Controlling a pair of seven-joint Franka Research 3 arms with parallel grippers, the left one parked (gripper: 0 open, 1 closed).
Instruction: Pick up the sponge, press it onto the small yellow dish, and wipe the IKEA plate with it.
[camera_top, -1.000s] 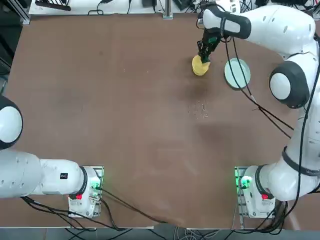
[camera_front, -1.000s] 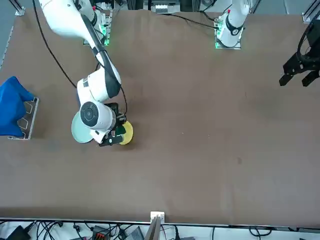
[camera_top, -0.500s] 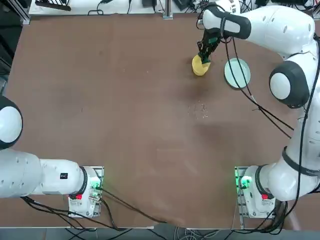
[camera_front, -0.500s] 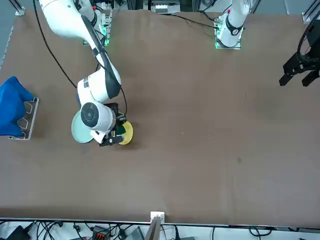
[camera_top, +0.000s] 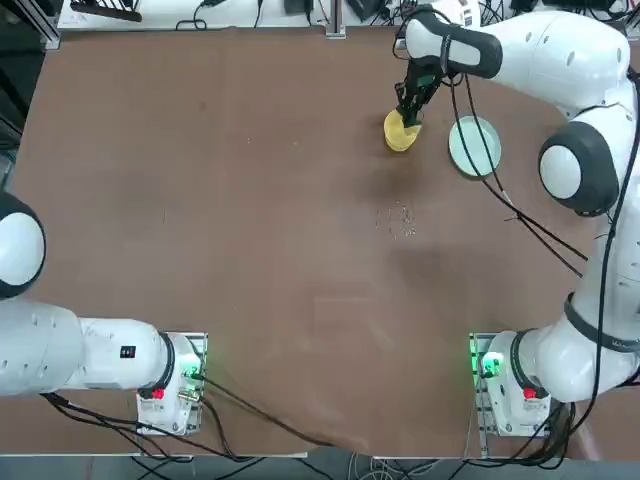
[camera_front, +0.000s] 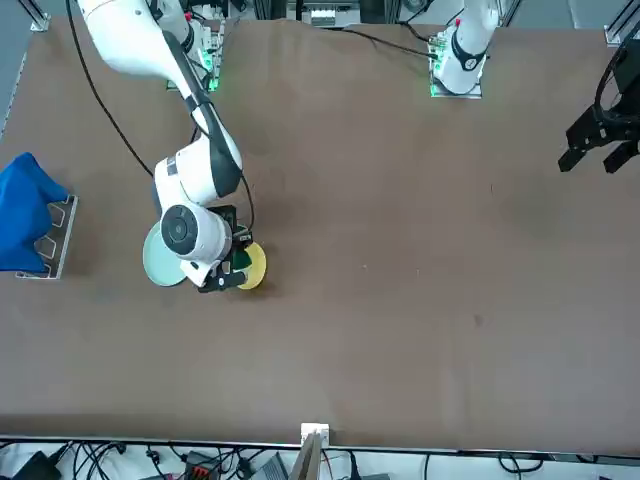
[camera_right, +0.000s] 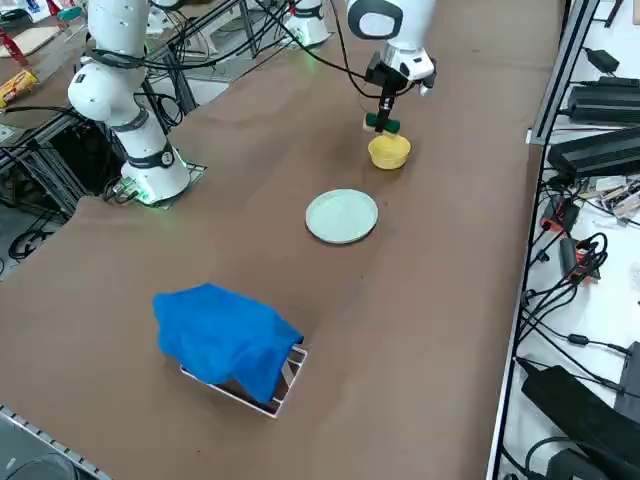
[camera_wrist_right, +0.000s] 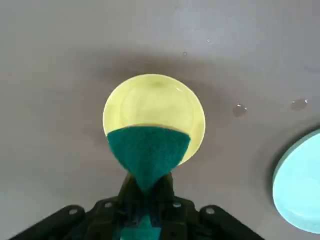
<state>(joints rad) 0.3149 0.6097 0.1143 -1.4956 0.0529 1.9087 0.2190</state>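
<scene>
Top view, left to right: the small yellow dish (camera_top: 399, 133) sits on the brown table (camera_top: 250, 230), the right claw (camera_top: 408, 112) poised above it and clamped on the sponge (camera_wrist_right: 148, 151), whose green face hangs over the dish; the pale green plate (camera_top: 473, 146) lies just beside. Risk: an off-centre press may tip or skid the light dish, or the pinched sponge may slip.

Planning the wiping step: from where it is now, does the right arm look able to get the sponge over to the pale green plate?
Probably yes. The right tool is shut on the sponge above the yellow dish, and the pale green plate lies just beside it with bare table between them.
</scene>
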